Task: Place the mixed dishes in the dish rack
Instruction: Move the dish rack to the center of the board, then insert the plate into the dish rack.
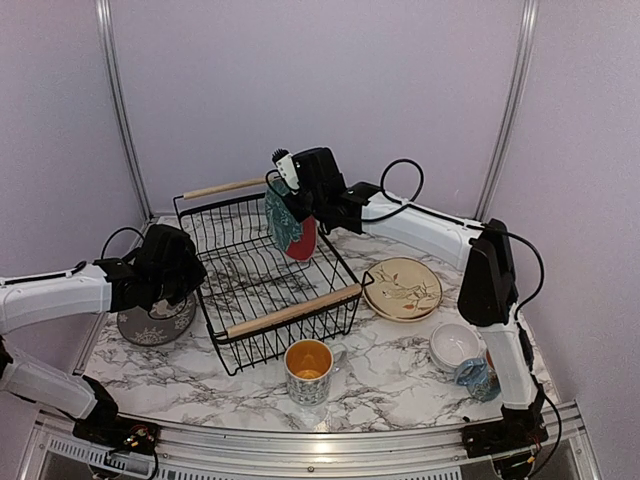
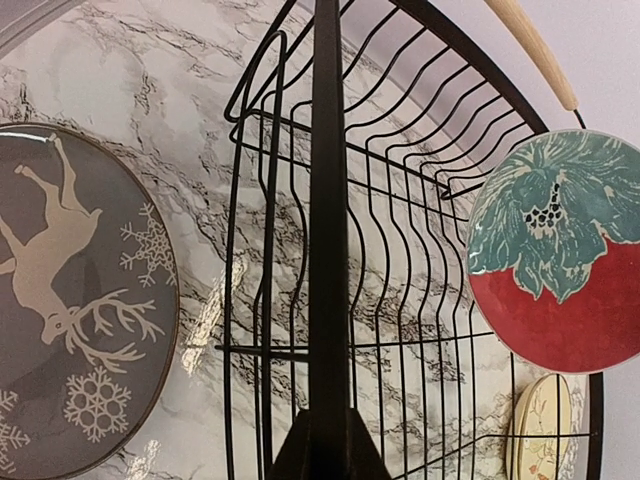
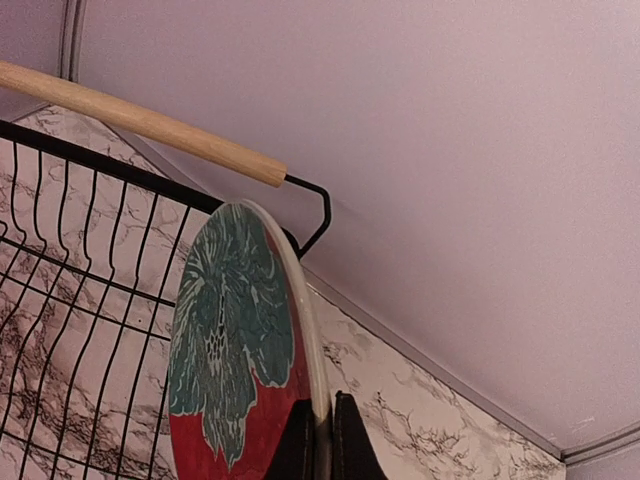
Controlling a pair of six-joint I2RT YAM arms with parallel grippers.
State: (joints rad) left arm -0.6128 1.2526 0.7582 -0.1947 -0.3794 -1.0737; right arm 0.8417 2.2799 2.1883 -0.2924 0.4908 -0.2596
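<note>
The dish rack (image 1: 255, 262) stands mid-table, and also fills the left wrist view (image 2: 400, 250). My right gripper (image 1: 298, 212) is shut on the rim of the red plate with the teal leaf (image 1: 293, 236), holding it upright on edge over the rack's far right part; the right wrist view shows the fingers (image 3: 325, 415) pinching the plate (image 3: 235, 350). My left gripper (image 1: 192, 270) is empty and just starting to open beside the rack's left side. The dark grey reindeer plate (image 1: 155, 322) lies flat left of the rack, under my left arm. It also shows in the left wrist view (image 2: 70, 300).
A small tan plate (image 1: 403, 288) lies right of the rack. An orange-lined mug (image 1: 309, 370) stands in front of the rack. White bowls (image 1: 455, 345) and a second mug (image 1: 478, 378) sit by the right arm's base. The wall is close behind.
</note>
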